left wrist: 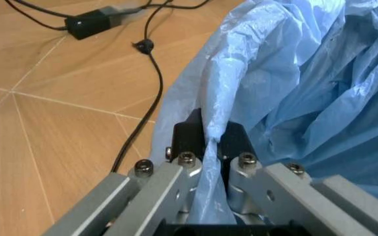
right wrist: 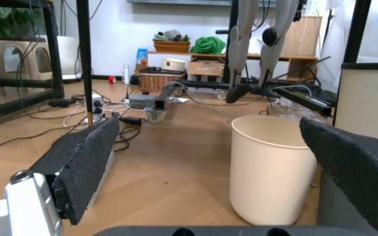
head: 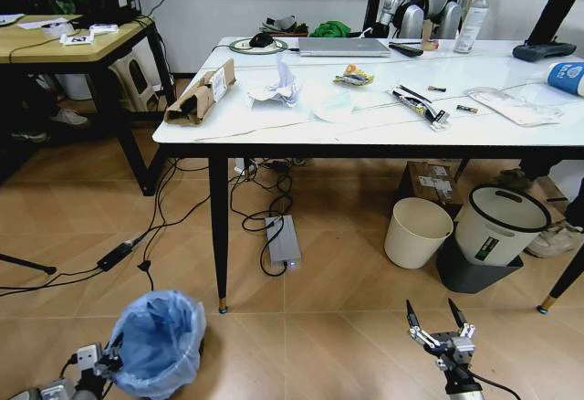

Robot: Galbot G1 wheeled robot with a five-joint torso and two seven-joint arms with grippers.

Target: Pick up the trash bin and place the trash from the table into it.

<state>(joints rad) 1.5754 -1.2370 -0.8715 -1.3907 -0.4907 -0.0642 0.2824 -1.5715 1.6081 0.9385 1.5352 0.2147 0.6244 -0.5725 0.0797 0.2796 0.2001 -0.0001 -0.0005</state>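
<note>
The trash bin [head: 157, 341], lined with a crinkled light-blue bag [left wrist: 307, 83], stands on the floor at the lower left. My left gripper [head: 110, 362] is at its near-left rim, and in the left wrist view that gripper [left wrist: 212, 142] is shut on a fold of the bag at the rim. My right gripper [head: 438, 321] hovers low over the floor at the lower right, open and holding nothing [right wrist: 208, 125]. On the table [head: 274, 123] lies trash: a brown cardboard piece [head: 203, 92], crumpled white paper [head: 278, 85], a yellow wrapper [head: 353, 75], a clear plastic tray [head: 511, 105] and a blue cup [head: 568, 78].
Under the table stand a cream bucket [head: 417, 231] and a white bin with a dark base [head: 497, 226]. A power strip [head: 283, 240] and loose cables [head: 160, 226] lie on the floor. A wooden desk [head: 64, 44] is at the back left. A laptop [head: 344, 47] sits on the table's far side.
</note>
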